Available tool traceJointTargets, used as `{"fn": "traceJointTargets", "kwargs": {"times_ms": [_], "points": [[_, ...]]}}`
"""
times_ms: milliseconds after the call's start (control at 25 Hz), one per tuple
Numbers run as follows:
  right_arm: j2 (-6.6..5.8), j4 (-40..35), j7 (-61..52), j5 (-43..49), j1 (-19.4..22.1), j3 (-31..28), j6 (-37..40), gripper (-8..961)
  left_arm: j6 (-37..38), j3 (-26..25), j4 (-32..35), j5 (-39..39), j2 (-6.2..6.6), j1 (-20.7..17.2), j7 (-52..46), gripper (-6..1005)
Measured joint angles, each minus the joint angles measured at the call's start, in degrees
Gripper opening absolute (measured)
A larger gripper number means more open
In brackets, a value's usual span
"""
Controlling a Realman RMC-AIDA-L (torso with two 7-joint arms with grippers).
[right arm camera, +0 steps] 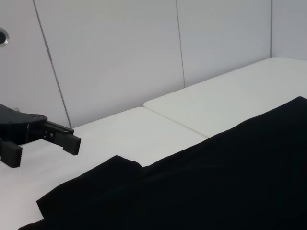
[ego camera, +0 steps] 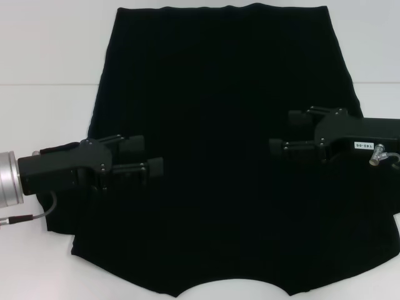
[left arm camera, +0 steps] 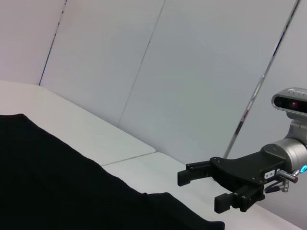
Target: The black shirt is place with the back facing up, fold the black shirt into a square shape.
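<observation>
The black shirt [ego camera: 219,125] lies spread flat on the white table, plain side up, with the curved neck opening at the near edge and the straight hem at the far edge. My left gripper [ego camera: 142,157] hovers over the shirt's left part, fingers open and pointing inward, holding nothing. My right gripper [ego camera: 286,132] hovers over the right part, also open and empty, facing the left one. The left wrist view shows the shirt [left arm camera: 57,182] and the right gripper [left arm camera: 201,190] beyond it. In the right wrist view the shirt [right arm camera: 216,182] has a short sleeve lying flat at its edge, with the left gripper [right arm camera: 43,147] farther off.
The white table [ego camera: 50,62] shows bare at the far left and far right of the shirt, with a seam line across it. Pale wall panels [left arm camera: 144,72] stand behind the table. A grey cable [ego camera: 28,217] hangs from the left wrist.
</observation>
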State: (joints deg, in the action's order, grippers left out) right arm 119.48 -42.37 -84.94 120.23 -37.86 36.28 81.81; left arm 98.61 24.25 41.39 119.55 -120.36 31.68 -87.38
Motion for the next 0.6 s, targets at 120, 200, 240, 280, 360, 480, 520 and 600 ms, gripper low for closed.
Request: {"fn": "traceJointTargets", "kwargs": {"times_ms": [120,200,240,280,360,480,520,600], "points": [[0.08,0.00,-0.14,0.01,-0.23,0.08,-0.39,941,-0.13,0.00,0.00,0.00,0.02,-0.06,0.00,880],[0.08,0.00,-0.18,0.01,-0.39,0.11,-0.48,941,-0.13,0.00,0.00,0.00,0.02,-0.06,0.00,878],[0.08,0.00,-0.18,0.01,-0.46,0.11,-0.50,942,-0.13,0.00,0.00,0.00,0.03,-0.06,0.00,877],[0.07,0.00,-0.19,0.01,-0.49,0.11,-0.55,942,-0.13,0.00,0.00,0.00,0.03,-0.06,0.01,875],[0.07,0.00,-0.19,0.00,-0.53,0.11,-0.64,942,-0.14,0.00,0.00,0.00,0.04,-0.06,0.01,874],[0.05,0.02,-0.30,-0.10,-0.57,0.11,-1.30,942,-0.68,0.00,0.15,0.13,0.07,-0.05,-1.04,875],[0.05,0.13,-0.32,-0.14,-0.58,0.11,-1.58,942,-1.11,0.00,0.30,0.50,0.15,-0.09,-2.32,875],[0.05,0.45,-0.33,-0.16,-0.69,0.11,-2.03,941,-2.00,-0.10,0.96,1.69,0.40,-0.37,-5.72,875]]}}
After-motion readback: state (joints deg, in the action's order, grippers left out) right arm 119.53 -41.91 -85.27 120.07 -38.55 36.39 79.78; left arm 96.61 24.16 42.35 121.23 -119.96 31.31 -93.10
